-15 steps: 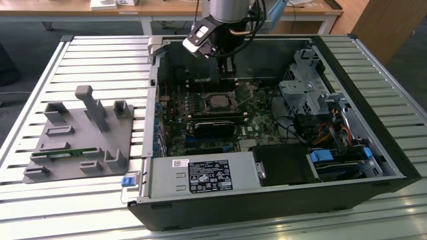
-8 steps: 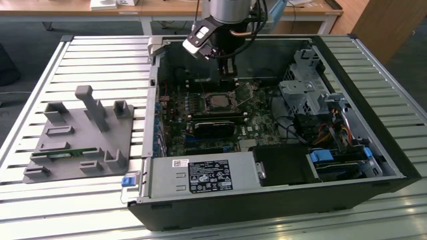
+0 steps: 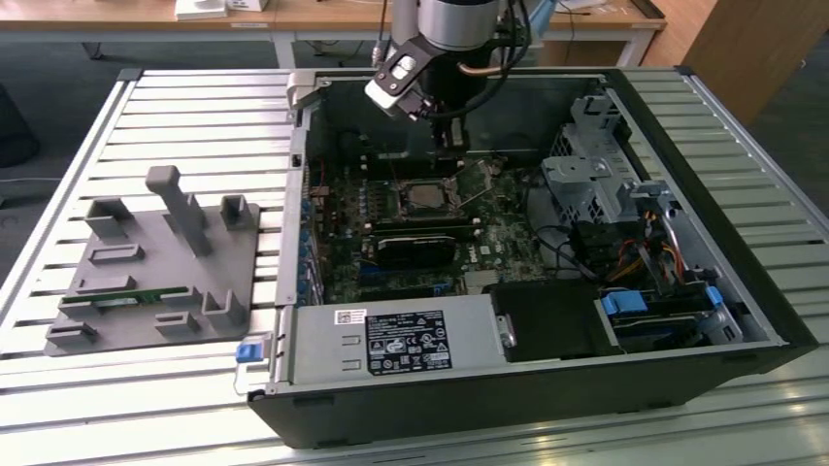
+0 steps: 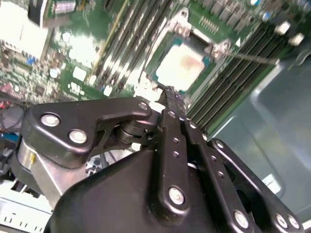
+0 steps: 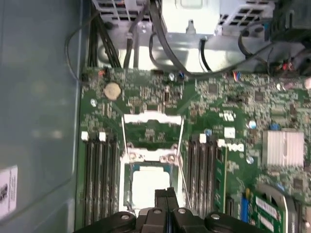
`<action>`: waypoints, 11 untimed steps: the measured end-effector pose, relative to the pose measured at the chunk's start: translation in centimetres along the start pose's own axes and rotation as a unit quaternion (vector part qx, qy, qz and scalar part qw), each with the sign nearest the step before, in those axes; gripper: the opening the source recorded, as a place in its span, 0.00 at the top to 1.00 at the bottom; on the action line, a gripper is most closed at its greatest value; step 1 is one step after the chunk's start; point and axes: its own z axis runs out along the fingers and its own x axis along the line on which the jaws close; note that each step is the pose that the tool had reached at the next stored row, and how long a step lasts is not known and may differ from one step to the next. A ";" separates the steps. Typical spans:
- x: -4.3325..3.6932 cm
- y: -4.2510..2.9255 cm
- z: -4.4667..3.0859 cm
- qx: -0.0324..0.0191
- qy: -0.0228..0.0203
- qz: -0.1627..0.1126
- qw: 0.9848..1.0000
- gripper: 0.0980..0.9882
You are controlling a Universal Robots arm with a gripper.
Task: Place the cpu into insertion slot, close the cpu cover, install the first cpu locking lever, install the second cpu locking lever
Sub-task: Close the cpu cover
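The cpu point(image 5: 147, 186) is a small silvery square lying in the insertion slot on the green motherboard; it also shows in the exterior view point(image 3: 421, 197) and the second wrist view point(image 4: 181, 65). The cpu cover point(image 5: 127, 127), a thin metal frame with an open centre, stands swung back on its hinge beside the slot. Two thin locking levers point(image 5: 123, 141) point(image 5: 183, 143) are raised along its sides; one lever point(image 4: 252, 58) sticks out past the slot. My gripper point(image 5: 167, 195) hangs just above the cpu's edge, fingers shut together with nothing between them; its tips point(image 4: 170, 93) hover near the slot's rim.
The open computer case point(image 3: 764, 320) lies on a slatted table. Memory slots point(image 5: 99, 174) flank the socket. A drive cage point(image 3: 589, 184), cables point(image 3: 647, 257) and the power supply point(image 3: 388, 342) crowd the case. A grey fixture point(image 3: 149, 262) sits on the exterior view's left.
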 end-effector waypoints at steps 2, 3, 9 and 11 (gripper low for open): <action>0.00 0.49 0.07 0.000 0.002 0.000 1.000 0.99; 0.00 0.58 0.08 0.000 0.002 0.000 1.000 0.99; -0.01 0.81 0.16 0.000 0.002 0.000 1.000 0.99; -0.01 0.90 0.17 0.000 0.002 0.000 1.000 0.99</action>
